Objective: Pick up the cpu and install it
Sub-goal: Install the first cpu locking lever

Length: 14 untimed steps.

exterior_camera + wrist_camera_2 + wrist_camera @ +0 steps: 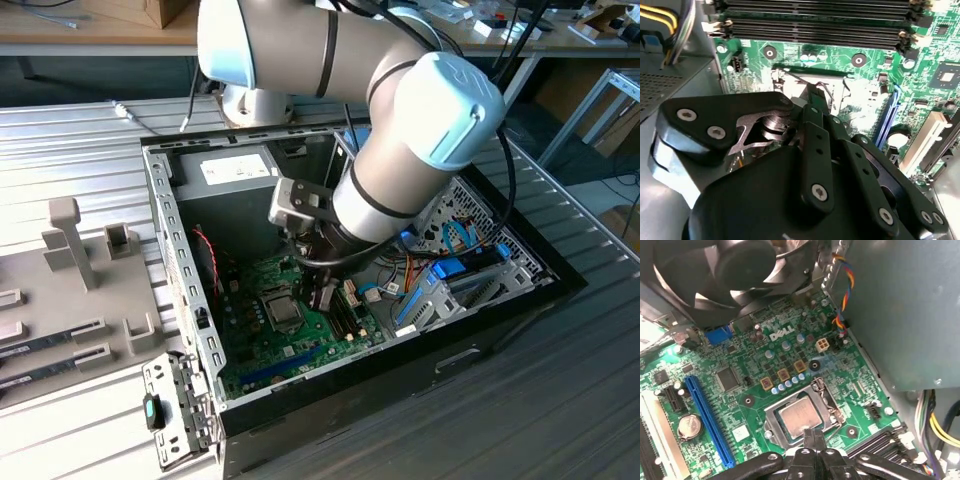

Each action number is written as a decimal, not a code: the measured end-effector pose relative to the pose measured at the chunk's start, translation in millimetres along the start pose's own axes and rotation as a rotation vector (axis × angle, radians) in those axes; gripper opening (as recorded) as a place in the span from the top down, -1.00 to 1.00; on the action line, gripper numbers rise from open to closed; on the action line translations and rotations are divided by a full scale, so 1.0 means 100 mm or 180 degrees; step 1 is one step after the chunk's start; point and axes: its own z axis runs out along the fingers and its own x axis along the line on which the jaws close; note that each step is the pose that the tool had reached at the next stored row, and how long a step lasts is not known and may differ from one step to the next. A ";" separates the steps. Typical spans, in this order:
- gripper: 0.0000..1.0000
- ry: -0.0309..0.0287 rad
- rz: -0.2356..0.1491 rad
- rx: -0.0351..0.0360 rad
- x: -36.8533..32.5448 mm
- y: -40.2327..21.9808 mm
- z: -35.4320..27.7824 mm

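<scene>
The cpu [799, 416], a small square chip with a dull silver top, lies flat in the socket on the green motherboard [740, 390], ringed by the metal socket frame [832, 405]. In the exterior view the cpu [284, 311] shows inside the open computer case [165, 230]. My gripper [813, 436] hovers just beside the socket's edge, fingers pressed together with nothing between them. In the second wrist view my gripper [815, 102] points at the socket and covers most of it. In the exterior view my gripper [322, 297] hangs low over the board, to the right of the chip.
A black fan [715, 270] and a grey power supply box [910, 315] stand clear of the socket. Memory slots [815, 25] and a blue expansion slot [707, 420] lie near it. Coloured cables [460, 235] fill the case's right side. A grey parts fixture [70, 250] stands at the exterior view's left.
</scene>
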 end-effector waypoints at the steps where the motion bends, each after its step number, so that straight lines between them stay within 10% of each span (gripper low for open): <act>1: 0.79 -0.0002 0.0010 0.0000 0.017 -0.012 0.016; 14: 0.79 -0.0021 0.0138 0.0007 0.145 -0.126 0.255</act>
